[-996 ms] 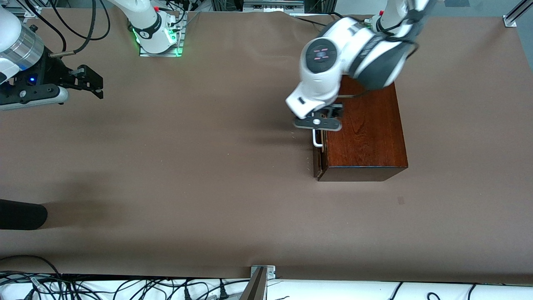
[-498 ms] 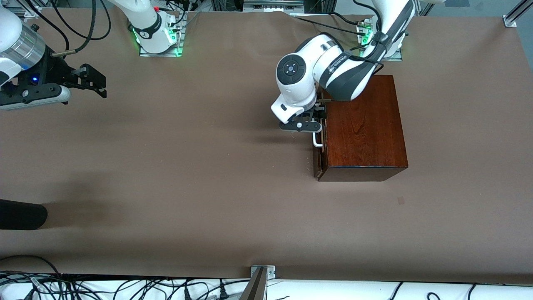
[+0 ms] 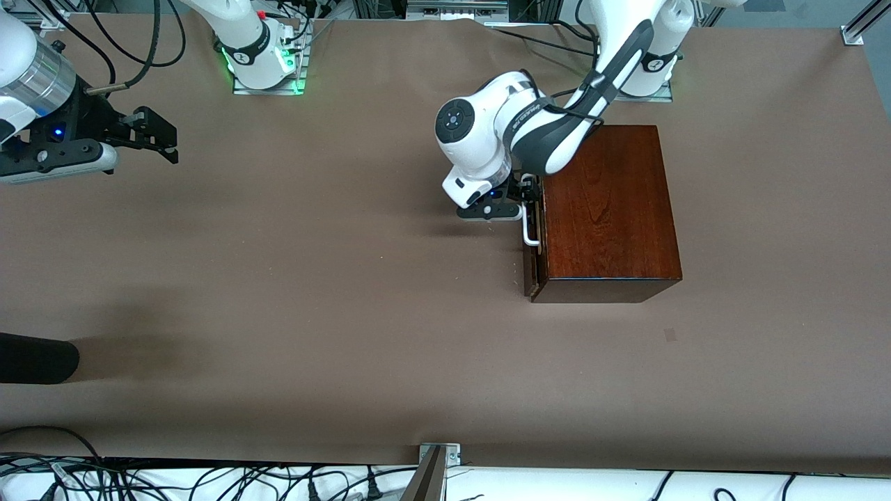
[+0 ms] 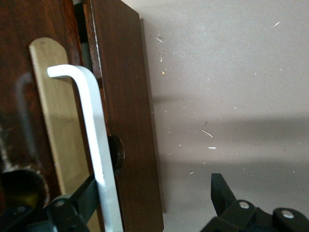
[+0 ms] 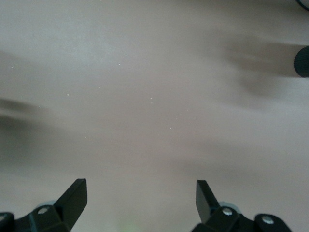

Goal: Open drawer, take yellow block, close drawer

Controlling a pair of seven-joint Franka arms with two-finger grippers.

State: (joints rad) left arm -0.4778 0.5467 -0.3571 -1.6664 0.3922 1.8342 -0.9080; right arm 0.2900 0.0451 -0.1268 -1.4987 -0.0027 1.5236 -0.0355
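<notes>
Left gripper (image 3: 530,202) spread wide around white bar handle (image 4: 96,140) | drawer (image 3: 533,243) closed in wooden box (image 3: 605,209) | right gripper (image 3: 150,136) waits, fingers apart, over bare table (image 3: 313,278)

Wide table (image 3: 278,292) covered w/ matte brown paper, edge to edge. Soft shadows across brown surface, darkest toward right arm's end. Small dark patch on paper (image 3: 669,335) nearer front cam. Black cables (image 3: 139,480) tangled on white strip along table's near edge; metal bracket (image 3: 438,456) mid-edge. Aluminium framing + more cabling along base edge, metal post (image 3: 860,24) at corner. Black rounded object (image 3: 35,358) poking in at view edge.
</notes>
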